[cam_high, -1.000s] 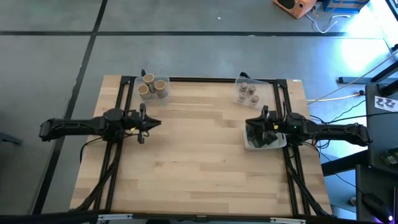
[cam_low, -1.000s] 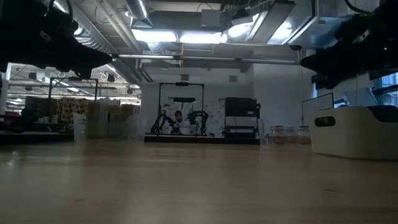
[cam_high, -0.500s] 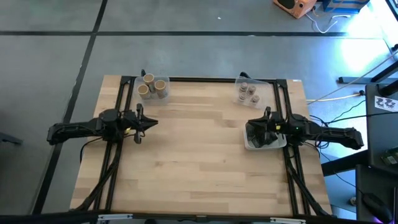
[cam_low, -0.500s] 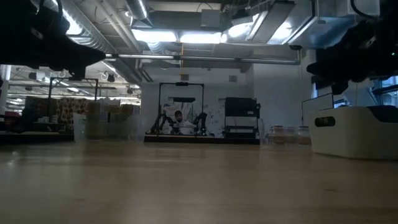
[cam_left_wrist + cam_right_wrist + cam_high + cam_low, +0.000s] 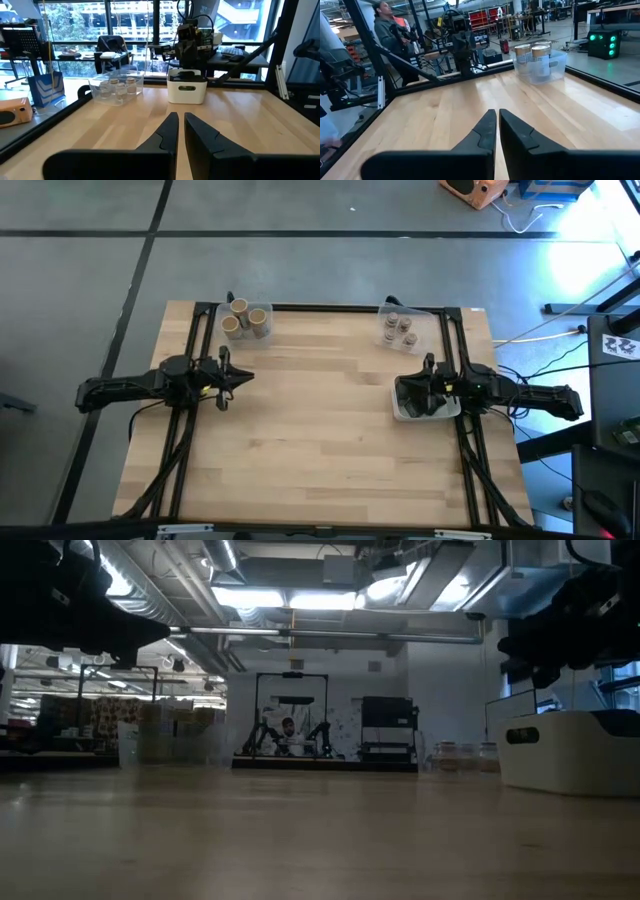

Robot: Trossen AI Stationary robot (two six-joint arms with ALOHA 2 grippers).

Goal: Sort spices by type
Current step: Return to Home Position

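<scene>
Three tan cylinders with pale tops (image 5: 243, 319) stand in a clear tray at the table's far left, also seen as the cylinders (image 5: 532, 54) in the right wrist view. Small grey-capped jars (image 5: 398, 328) stand in a second clear tray at the far right. Dark packs (image 5: 424, 402) lie in the white dish (image 5: 452, 412), partly hidden by my right arm. My left gripper (image 5: 247, 377) hovers shut at the left, pointing level across the table. My right gripper (image 5: 405, 388) hovers shut above the dish's left end, facing it.
A black frame (image 5: 330, 308) runs along the table's far edge and both sides. Bare wood (image 5: 320, 420) lies between the two grippers. In the right wrist view a person (image 5: 387, 30) stands beyond the table.
Both arms have drawn back a little toward their own sides of the table, then kept still. Both grippers stay shut. Nothing on the table has moved.
</scene>
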